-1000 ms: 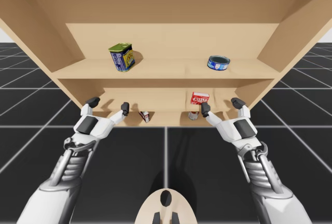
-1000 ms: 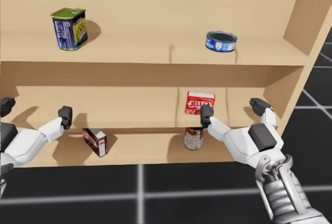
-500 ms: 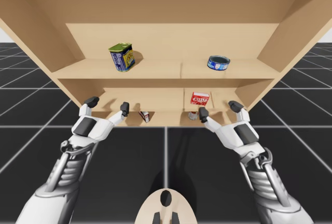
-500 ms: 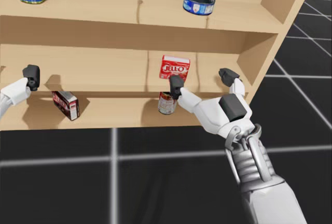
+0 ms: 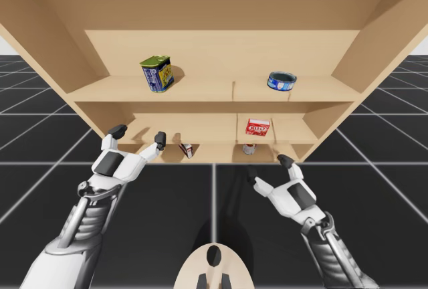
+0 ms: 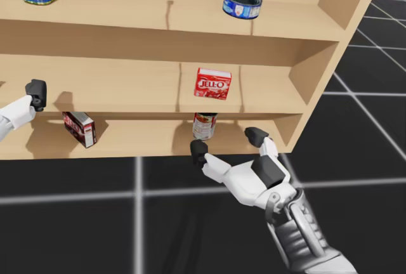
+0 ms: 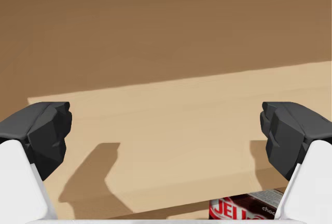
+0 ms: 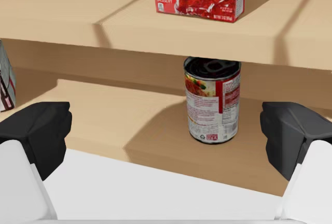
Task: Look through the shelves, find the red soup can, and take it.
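The rack (image 5: pixel 374 41) has three shelves. On the top shelf (image 5: pixel 214 89) stand two containers, well apart: a tall tin (image 5: pixel 157 73), blue with a green lid, toward my left, and a flat blue tin (image 6: pixel 242 4) toward my right. The middle shelf (image 6: pixel 127 90) holds a red box (image 6: pixel 213 84), upright near the front edge. The bottom shelf (image 6: pixel 146 137) holds two things: the can (image 8: pixel 212 99), upright, red and white, just under the red box, and a dark box (image 6: pixel 80 128), tilted, well off to its left.

My right claw (image 6: pixel 227 144) hangs just outside the bottom shelf, before its front edge. Its fingers are spread wide and hold nothing. In the right wrist view the can stands ahead of it, apart from both fingers, nearer the line of one than of the other, with the red box on the board above.

My left claw (image 5: pixel 139 135) is at the front of the middle shelf, fingers wide apart, empty. In the left wrist view the bare board lies ahead of it and the top of the dark box peeks out underneath.
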You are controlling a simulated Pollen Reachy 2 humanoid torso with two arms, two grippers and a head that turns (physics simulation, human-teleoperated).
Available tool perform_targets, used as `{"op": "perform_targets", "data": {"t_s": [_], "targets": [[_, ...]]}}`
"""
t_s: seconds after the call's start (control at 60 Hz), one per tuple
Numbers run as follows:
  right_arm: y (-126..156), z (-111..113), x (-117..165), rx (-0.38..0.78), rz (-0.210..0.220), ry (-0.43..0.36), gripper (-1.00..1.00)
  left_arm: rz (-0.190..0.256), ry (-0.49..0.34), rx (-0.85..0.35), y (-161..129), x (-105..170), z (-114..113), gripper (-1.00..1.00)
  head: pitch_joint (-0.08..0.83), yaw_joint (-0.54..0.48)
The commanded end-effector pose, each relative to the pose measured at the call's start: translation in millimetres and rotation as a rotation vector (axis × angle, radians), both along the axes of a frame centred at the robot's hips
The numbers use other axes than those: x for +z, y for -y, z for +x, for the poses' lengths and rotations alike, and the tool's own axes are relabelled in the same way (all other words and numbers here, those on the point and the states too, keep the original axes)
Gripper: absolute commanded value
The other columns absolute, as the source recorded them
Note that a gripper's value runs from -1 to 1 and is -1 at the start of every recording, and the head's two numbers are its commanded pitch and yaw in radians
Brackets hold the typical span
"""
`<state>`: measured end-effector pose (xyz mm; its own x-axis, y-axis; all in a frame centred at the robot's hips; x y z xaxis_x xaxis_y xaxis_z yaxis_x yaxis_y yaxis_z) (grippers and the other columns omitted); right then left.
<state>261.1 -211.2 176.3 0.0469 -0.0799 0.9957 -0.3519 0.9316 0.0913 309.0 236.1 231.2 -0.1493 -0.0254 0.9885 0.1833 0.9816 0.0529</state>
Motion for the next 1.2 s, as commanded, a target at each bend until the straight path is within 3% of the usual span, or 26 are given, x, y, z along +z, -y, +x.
{"op": "perform_targets", "data": {"t_s": [0.017,0.2,0.4,0.467,0.833,1.033,1.05,1.067,1.083,1.1,1.2], "targets": [[-13,24,-21,-0.02,0.028,-0.026,-1.0,0.004,0.002,0.003,0,0,0,-1.0,0.578,-0.22],[-19,61,-35,-0.052,-0.004,-0.054,-1.0,0.003,0.0,0.006,0,-1,0,-1.0,0.577,-0.22],[-28,90,-43,-0.065,0.012,-0.104,-1.0,0.005,-0.001,0.008,0,-1,0,-1.0,0.578,-0.21],[-34,101,-47,-0.079,-0.002,-0.109,-1.0,0.006,-0.004,0.008,1,-2,1,-1.0,0.579,-0.21],[-58,131,-58,-0.069,-0.022,-0.148,-1.0,0.007,-0.011,0.007,1,-3,2,-1.0,0.584,-0.21],[-62,135,-64,-0.049,-0.048,-0.165,-1.0,0.006,-0.014,0.007,1,-4,2,-1.0,0.584,-0.21],[-63,133,-65,-0.066,-0.043,-0.162,-0.47,0.006,-0.014,0.007,1,-4,2,-1.0,0.585,-0.21],[-63,133,-66,-0.068,-0.041,-0.158,0.2,0.006,-0.014,0.007,1,-4,2,-1.0,0.585,-0.21],[-63,133,-66,-0.065,-0.04,-0.157,0.68,0.006,-0.015,0.007,1,-4,2,-1.0,0.585,-0.21],[-62,132,-66,-0.058,-0.041,-0.164,1.0,0.006,-0.015,0.007,1,-4,2,-1.0,0.586,-0.21],[-61,131,-65,-0.06,-0.037,-0.172,1.0,0.006,-0.016,0.005,1,-4,2,-1.0,0.586,-0.21]]}}
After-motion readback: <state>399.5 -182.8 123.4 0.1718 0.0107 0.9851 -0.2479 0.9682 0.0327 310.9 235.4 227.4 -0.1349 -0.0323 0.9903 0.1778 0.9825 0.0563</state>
